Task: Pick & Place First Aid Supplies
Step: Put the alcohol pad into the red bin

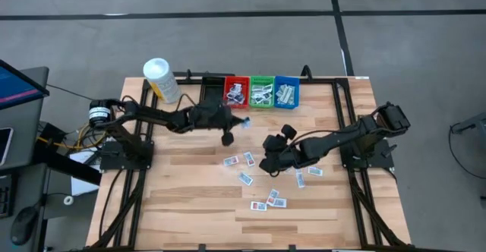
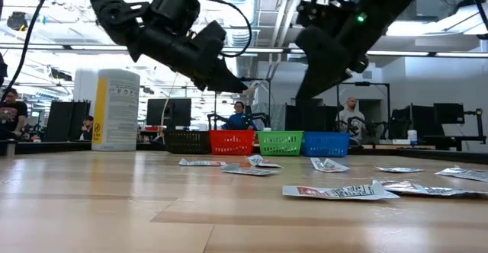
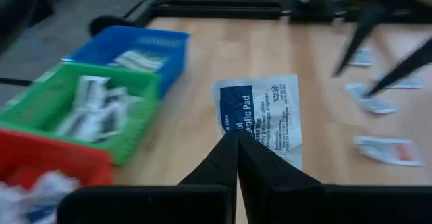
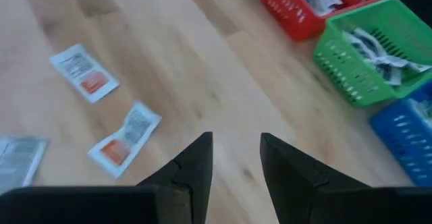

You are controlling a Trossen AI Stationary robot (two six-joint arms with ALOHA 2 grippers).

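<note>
packets are already sorted into the red bin (image 1: 235,92), green bin (image 1: 262,92) and blue bin (image 1: 286,91); one blue-printed packet (image 3: 260,114) is pinched in the closed left claw (image 3: 237,137) near them, the right claw (image 4: 236,143) is parted and empty, and about ten loose packets (image 1: 271,200) remain on the tabletop (image 1: 190,199).

Pinched between the left gripper's matt black fingers (image 3: 237,158) is a smooth, slightly glossy white packet (image 3: 263,113) with blue print. Beyond them, the baskets (image 3: 101,106) look like moulded plastic mesh — red, green, blue. Beneath the right gripper's fingers (image 4: 196,163), the tabletop (image 4: 202,69) is pale jointed wood — satin-smooth.
</note>
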